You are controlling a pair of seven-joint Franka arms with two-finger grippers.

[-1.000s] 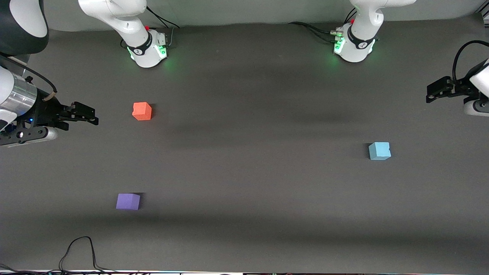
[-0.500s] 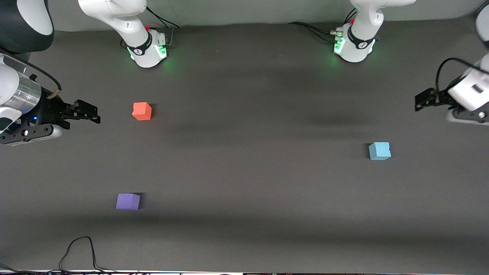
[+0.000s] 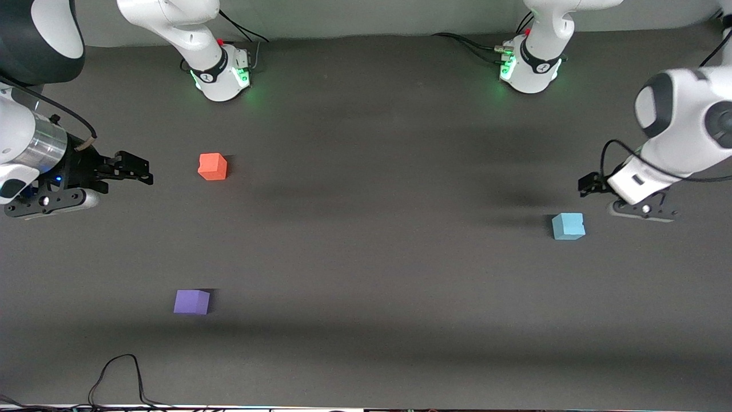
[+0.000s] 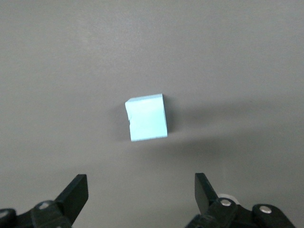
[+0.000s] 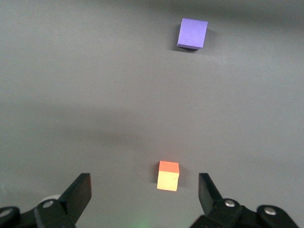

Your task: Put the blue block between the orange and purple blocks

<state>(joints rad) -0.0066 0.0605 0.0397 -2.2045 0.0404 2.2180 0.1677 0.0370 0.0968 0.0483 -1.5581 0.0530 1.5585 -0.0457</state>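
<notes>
Front view: we see left gripper (image 3: 589, 184) mostly hidden by wrist. Both grippers wide apart, empty; left (image 4: 141, 190) over table beside blue block (image 4: 147, 117), right gripper (image 5: 145, 189) waiting near orange block (image 5: 168, 175).

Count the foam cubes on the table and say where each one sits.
3. The orange block lies toward the right arm's end, the purple block nearer the front camera than it, and the blue block toward the left arm's end. None appears hidden.

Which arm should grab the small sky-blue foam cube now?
Left. The left gripper, open, hangs beside the sky-blue foam cube, which its wrist view frames. The right gripper waits open near the orange-red cube.
</notes>
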